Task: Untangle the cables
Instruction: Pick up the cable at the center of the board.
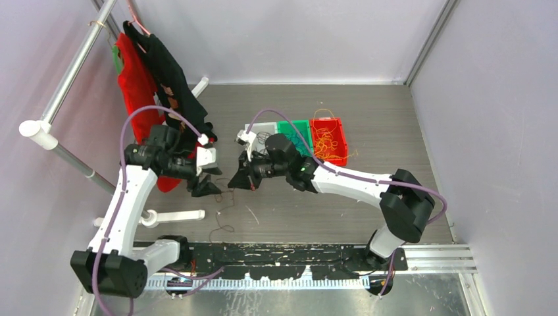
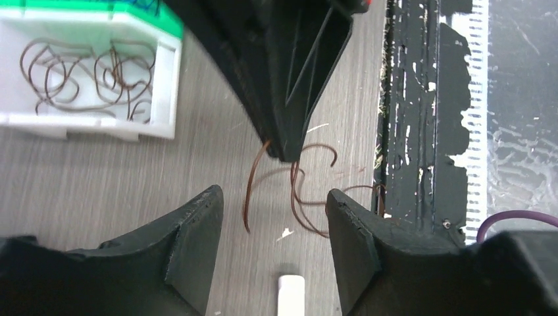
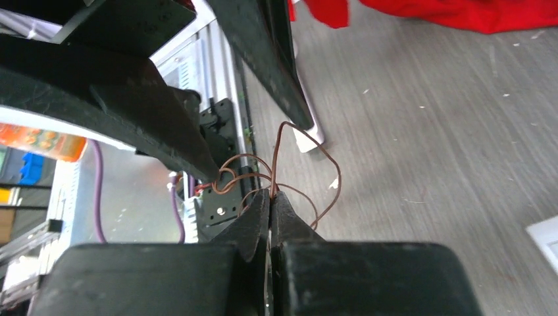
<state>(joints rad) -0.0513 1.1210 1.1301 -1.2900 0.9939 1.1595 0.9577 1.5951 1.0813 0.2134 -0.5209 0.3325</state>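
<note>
The right gripper (image 3: 270, 194) is pinched tight on a small knot (image 3: 276, 158) of brown cables. It holds the knot off the table, just on the near side of the white bin (image 1: 258, 129). Lifting it probably lets the loops hang free so that one strand can be singled out.

The left gripper (image 2: 273, 192) faces it with jaws fairly wide and holding nothing. One finger sits on either side of the hanging strands and touches none that can be seen. That placing suits a grab on one loop while the right gripper anchors the rest.

More brown cables (image 2: 79, 72) lie loose inside the white bin. The red bin (image 1: 342, 141), two along from the white bin, holds orange ones (image 1: 324, 141), so each colour seems to have its own bin.

The right arm covers part of the green bin (image 1: 293, 125), next to the white bin, but cables can be made out inside. From above, the knot is lost against the dark grippers. The closed pads hide the pinch point, and the number of strands, perhaps three or four, cannot be counted with confidence. A few thin stray strands (image 1: 224, 230) lie on the table well toward the arm bases from the white bin, and their colour is hard to tell. Blue cables show in the green bin.
</note>
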